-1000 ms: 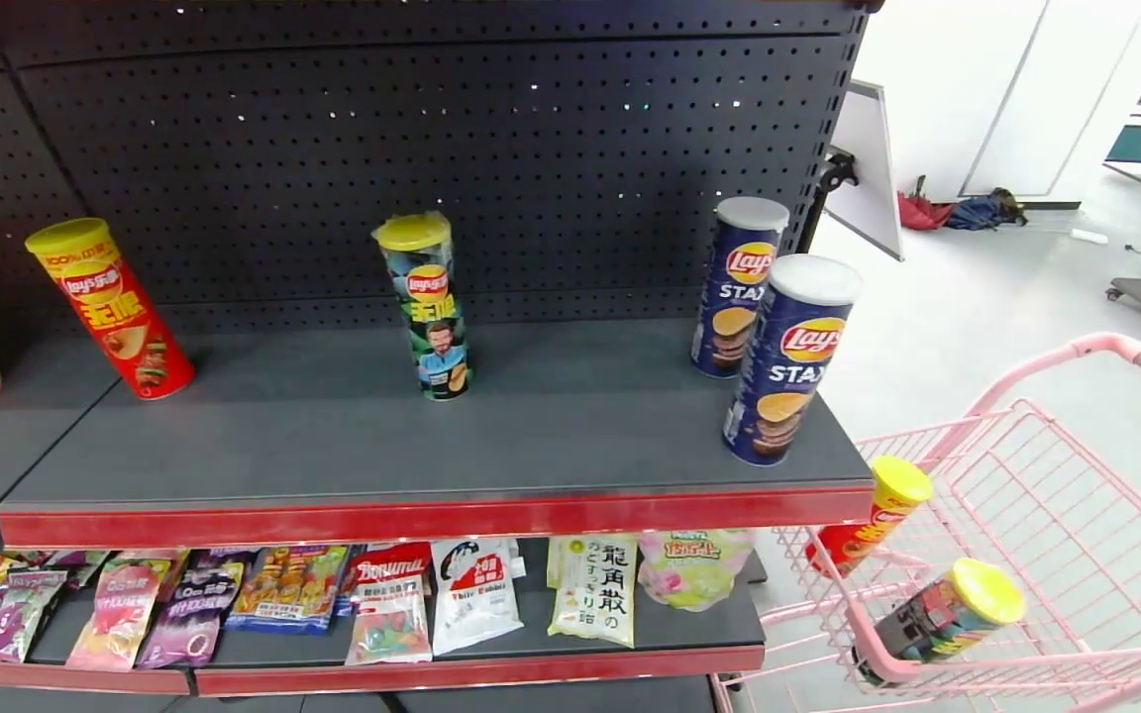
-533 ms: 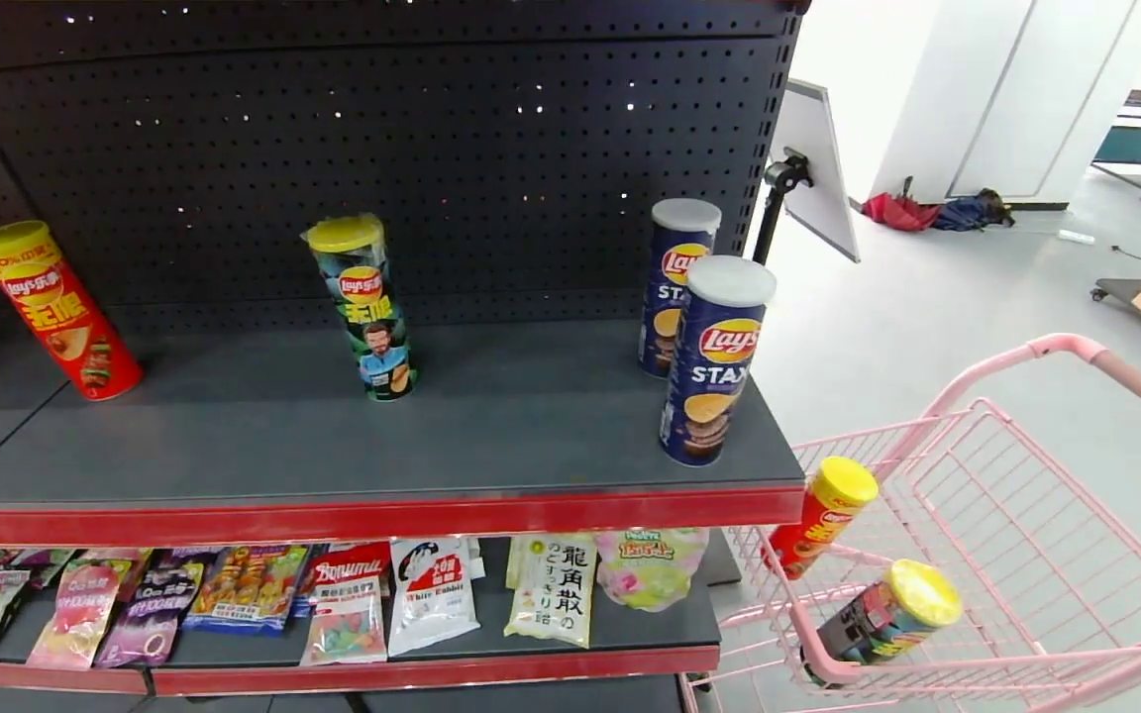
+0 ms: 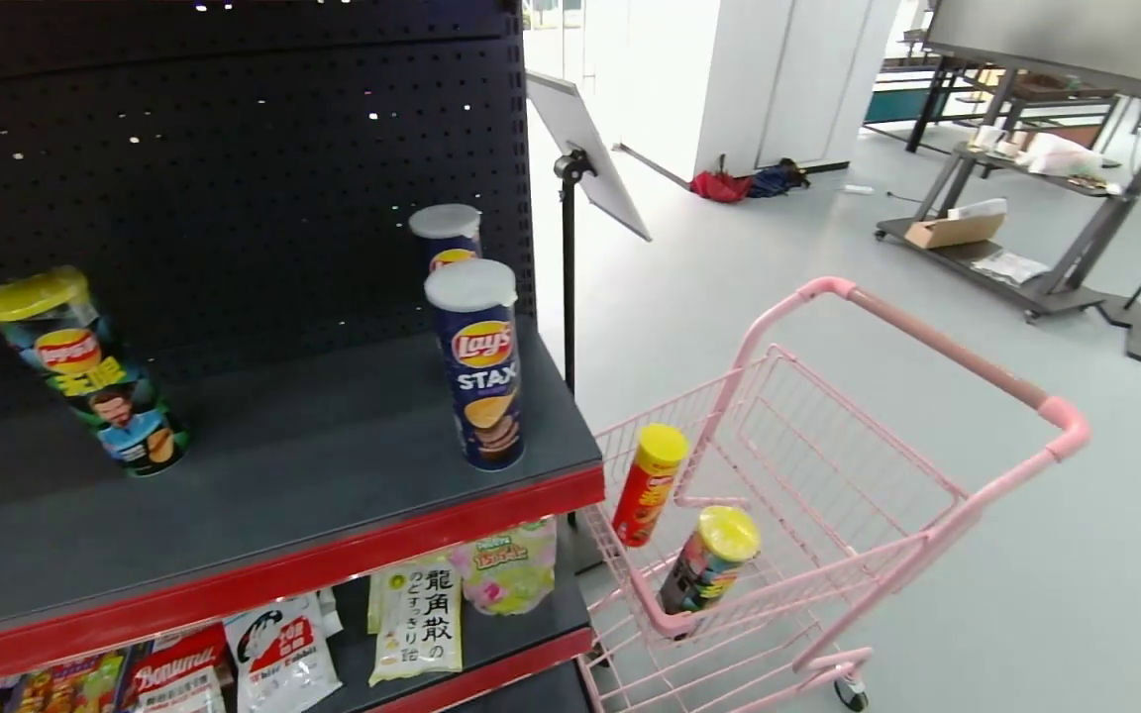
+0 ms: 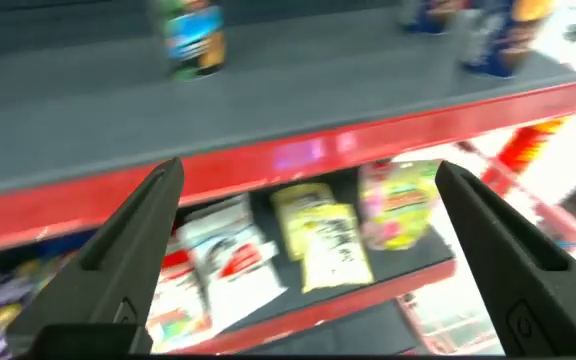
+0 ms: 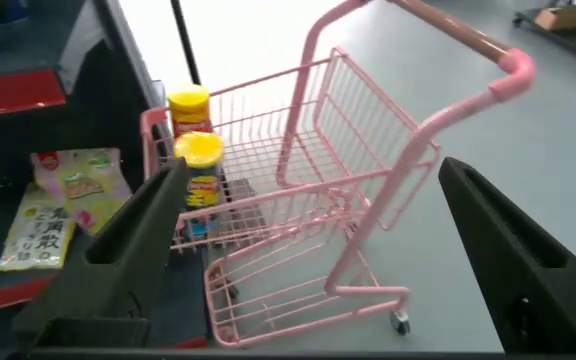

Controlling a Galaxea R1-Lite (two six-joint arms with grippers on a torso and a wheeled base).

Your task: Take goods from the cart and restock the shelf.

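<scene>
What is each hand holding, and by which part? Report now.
Nothing is held: the left hand and the right hand are both open and empty.

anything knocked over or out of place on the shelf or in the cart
Nothing clearly wrong. The blue cans and green can stand upright on the shelf. In the pink cart, the red can and dark can seem to lean, though that may be the viewing angle.

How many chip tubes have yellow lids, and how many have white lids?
Yellow lids: 4 (red tube and green tube on the shelf, red tube and dark tube in the cart)
White lids: 2 (front blue tube, back blue tube)
Total: 6
</scene>
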